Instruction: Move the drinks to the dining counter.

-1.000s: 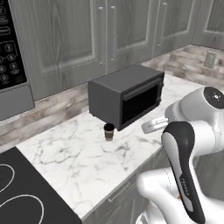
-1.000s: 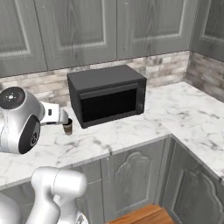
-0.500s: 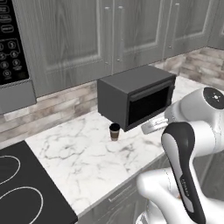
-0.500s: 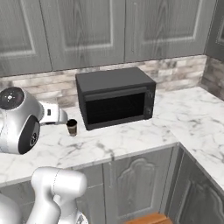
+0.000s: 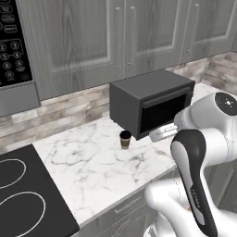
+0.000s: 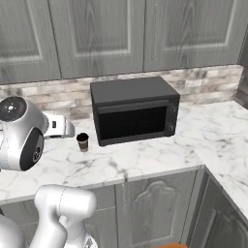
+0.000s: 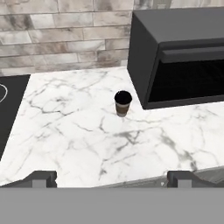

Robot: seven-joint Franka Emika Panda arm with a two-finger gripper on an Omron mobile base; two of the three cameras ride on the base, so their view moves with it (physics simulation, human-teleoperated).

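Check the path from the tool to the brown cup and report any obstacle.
Nothing visible blocks it. In the hand view the open tool looks straight at the brown cup across bare marble worktop. The black oven stands beside the cup, apart from it, and the stove lies off to the other side.

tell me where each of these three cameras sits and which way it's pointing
Left base view: behind the arm's left, looking forward and down at the white marble worktop; white arm at lower right.
Right base view: behind its right, same worktop; arm at lower left.
Hand view: on the hand, looking along its open dark fingertips.
All share the brown cup with black lid beside the dark grey microwave.
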